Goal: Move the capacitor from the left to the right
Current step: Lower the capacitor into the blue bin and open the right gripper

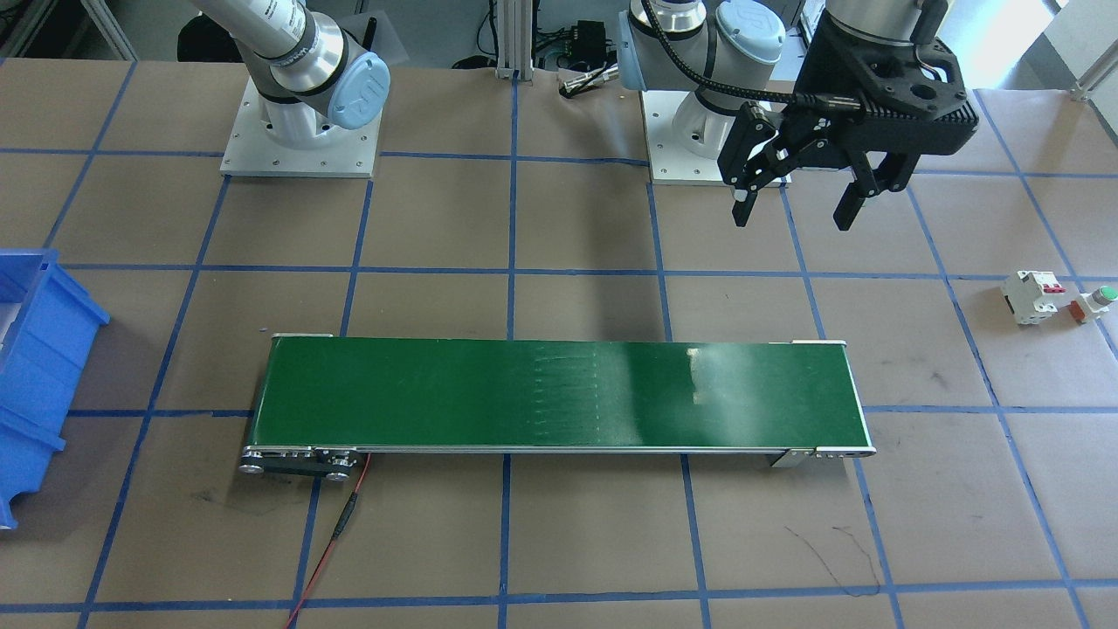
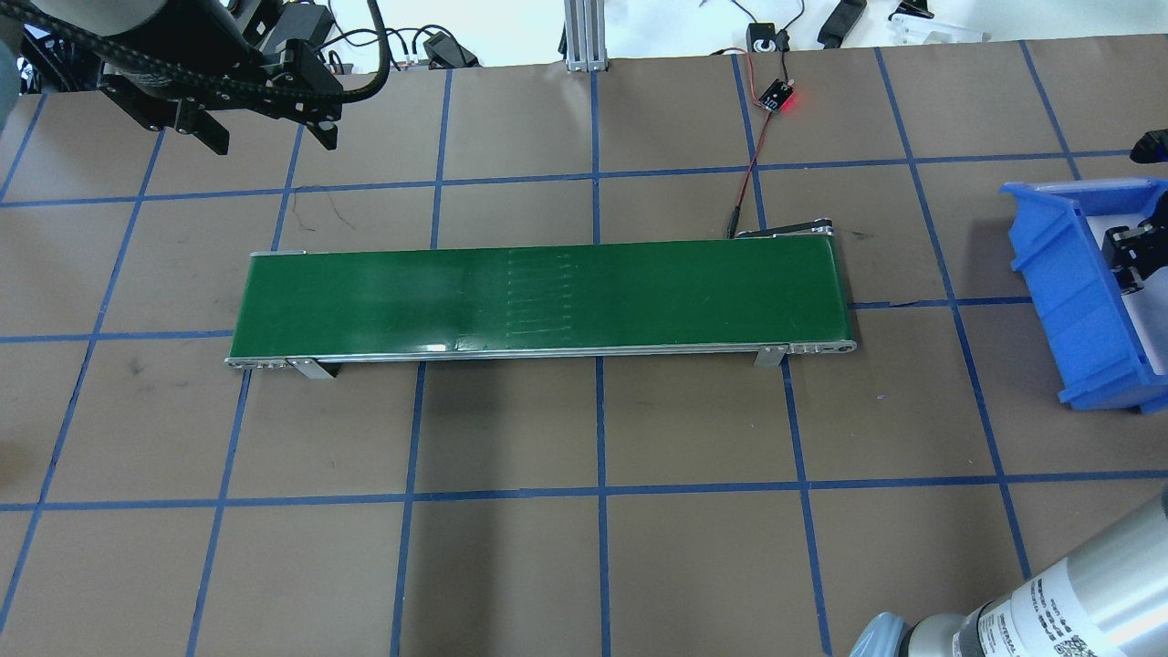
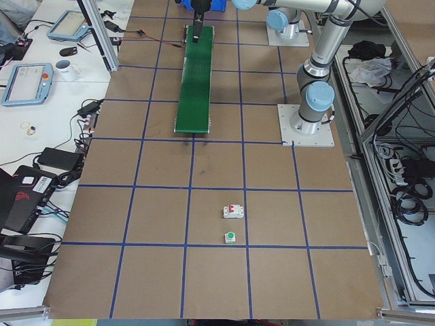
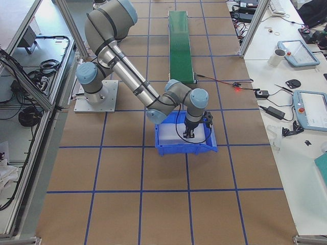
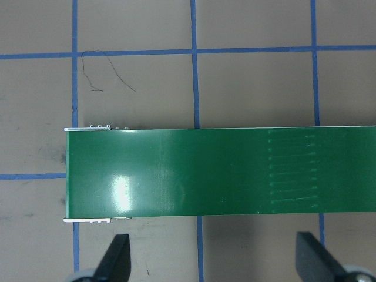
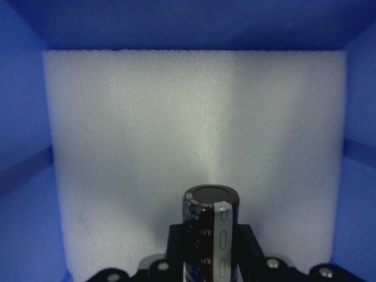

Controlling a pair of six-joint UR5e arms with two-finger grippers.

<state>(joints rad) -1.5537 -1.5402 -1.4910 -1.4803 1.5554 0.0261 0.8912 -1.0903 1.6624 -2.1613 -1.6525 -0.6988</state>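
The capacitor (image 6: 210, 230), a dark cylinder with a pale stripe, sits between the fingers of my right gripper (image 6: 209, 264), which is shut on it. That gripper (image 2: 1130, 258) is inside the blue bin (image 2: 1068, 292), over its white foam floor (image 6: 147, 135); it also shows in the exterior right view (image 4: 189, 133). I cannot tell whether the capacitor touches the foam. My left gripper (image 1: 793, 215) is open and empty, hanging above the table beside the left end of the green conveyor belt (image 1: 559, 393). Its two fingertips (image 5: 114, 258) show below the belt in the left wrist view.
The white circuit breaker with red switches (image 1: 1035, 297) and the green-capped push-button (image 1: 1096, 303) lie on the table at the robot's far left. A red-black cable (image 2: 748, 182) runs from the belt's right end to a small board.
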